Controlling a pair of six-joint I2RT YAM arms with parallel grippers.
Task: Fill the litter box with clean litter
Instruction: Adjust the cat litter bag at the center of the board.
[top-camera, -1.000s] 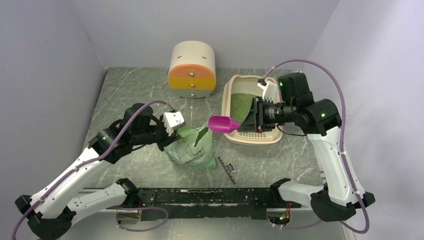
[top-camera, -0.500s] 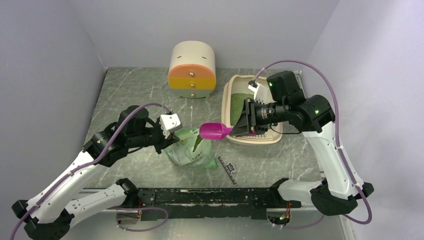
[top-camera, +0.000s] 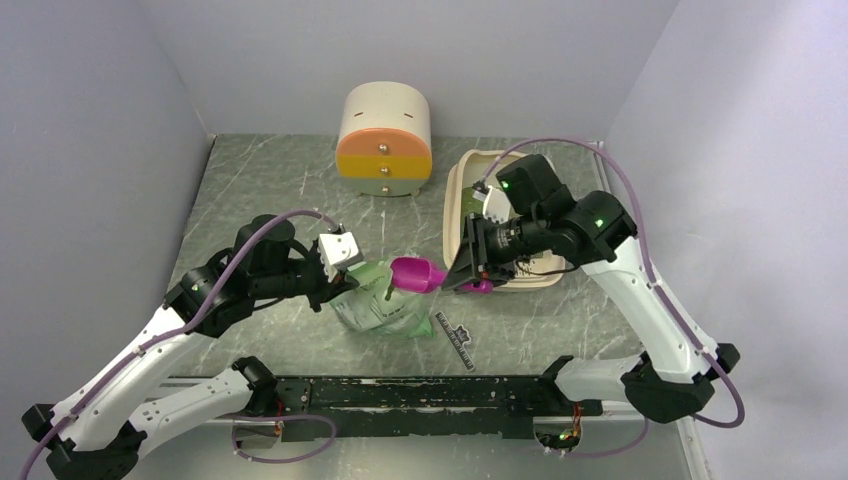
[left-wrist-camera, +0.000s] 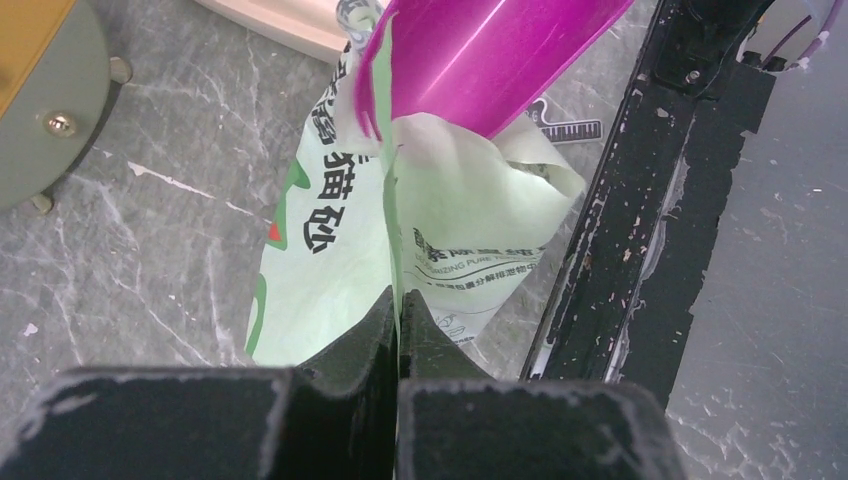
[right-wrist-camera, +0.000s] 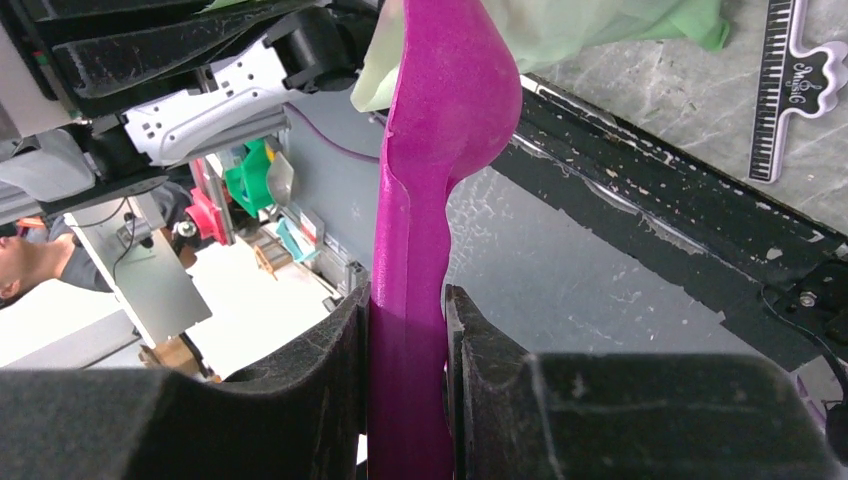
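The beige litter box (top-camera: 452, 200) stands at the back right, mostly hidden by my right arm; a strip of green litter (top-camera: 468, 200) shows inside it. My right gripper (top-camera: 478, 285) is shut on the handle of the magenta scoop (top-camera: 415, 273), whose bowl dips into the open mouth of the green litter bag (top-camera: 385, 305). The scoop also shows in the right wrist view (right-wrist-camera: 440, 130) and the left wrist view (left-wrist-camera: 490, 55). My left gripper (top-camera: 335, 275) is shut on the bag's edge (left-wrist-camera: 400, 240) and holds it open.
A round beige-and-orange drawer unit (top-camera: 385, 140) stands at the back centre. A small black ruler-like card (top-camera: 457, 340) lies to the right of the bag. The black base rail (top-camera: 420, 392) runs along the near edge. Grey walls close in left and right.
My right arm has shifted a little to the left, turning the scoop slightly at the bag's mouth. The left gripper has kept its hold on the bag.
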